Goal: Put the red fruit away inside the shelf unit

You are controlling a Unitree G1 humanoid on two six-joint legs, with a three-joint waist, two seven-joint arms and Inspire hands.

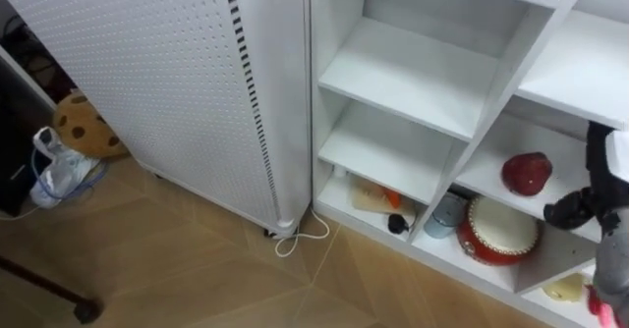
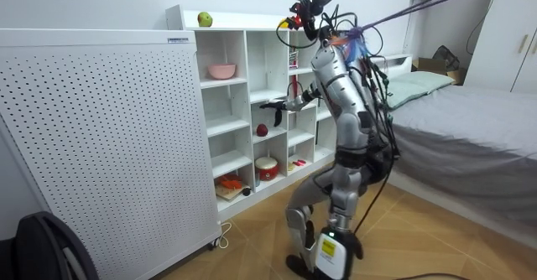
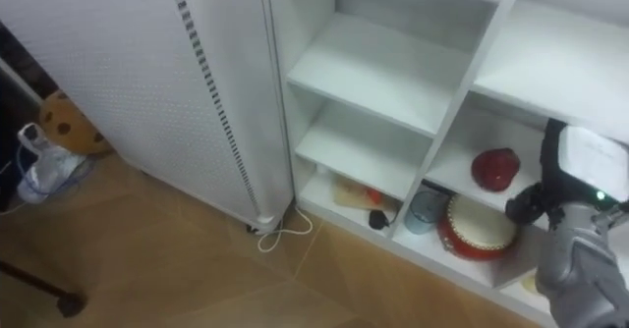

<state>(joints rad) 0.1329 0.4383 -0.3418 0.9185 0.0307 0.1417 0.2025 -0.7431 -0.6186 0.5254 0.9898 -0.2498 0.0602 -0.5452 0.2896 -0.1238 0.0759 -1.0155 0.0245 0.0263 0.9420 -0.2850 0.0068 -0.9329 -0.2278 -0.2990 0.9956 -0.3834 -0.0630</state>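
One red fruit (image 1: pixel 526 174) sits in the closet (image 1: pixel 413 78); a green fruit (image 2: pixel 204 18) on top is left, we think. Our right hand (image 1: pixel 570 210) holds its fingers open.

This is a bedroom in a home. In the room view a bed (image 2: pixel 478 137) with a grey cover and a pale pillow (image 2: pixel 424 80) takes up the three o'clock side. A white cubby shelf unit (image 2: pixel 252 18) stands against the wall at twelve o'clock, with a pink bowl (image 2: pixel 222 70) in one cubby and a green fruit (image 2: pixel 204 18) on top. A white perforated panel (image 2: pixel 101 146) stands at nine o'clock, and wood parquet floor (image 2: pixel 252 246) lies at six o'clock. In the eye views a spotted plush toy (image 1: pixel 84 124) sits at nine o'clock.
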